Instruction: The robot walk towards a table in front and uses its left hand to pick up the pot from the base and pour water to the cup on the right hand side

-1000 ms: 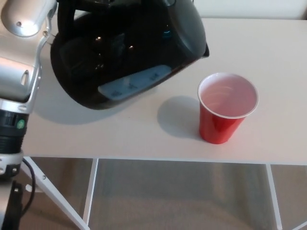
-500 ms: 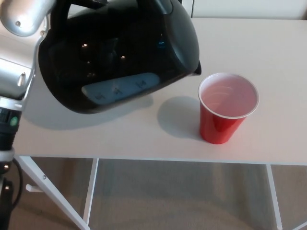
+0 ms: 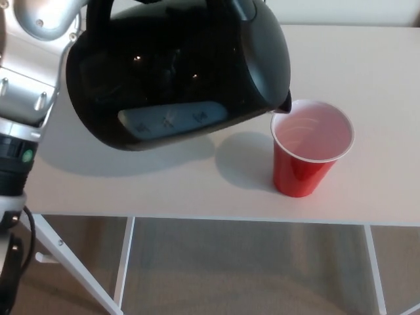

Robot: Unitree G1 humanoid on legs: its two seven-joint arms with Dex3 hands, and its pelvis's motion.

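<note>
A black electric pot [image 3: 177, 72] with a pale blue level window hangs tilted over the white table [image 3: 367, 65]. Its spout [image 3: 285, 102] points right and sits just at the left rim of the red cup [image 3: 308, 157]. My silver left arm [image 3: 26, 85] comes in from the left, and my left hand [image 3: 90, 16] is shut on the pot's handle at the top edge, mostly hidden by the pot. The cup stands upright, with a white inside; no stream of water shows. The pot's base and my right hand are out of view.
The table's front edge [image 3: 249, 222] runs just below the cup. Beneath it are white table legs [image 3: 72, 266] and grey floor. The pot's shadow [image 3: 243, 157] lies on the table left of the cup.
The pot first drifted left and lower, then swung back right and up. Its spout has now reached the cup's left rim. The cup has not moved.
</note>
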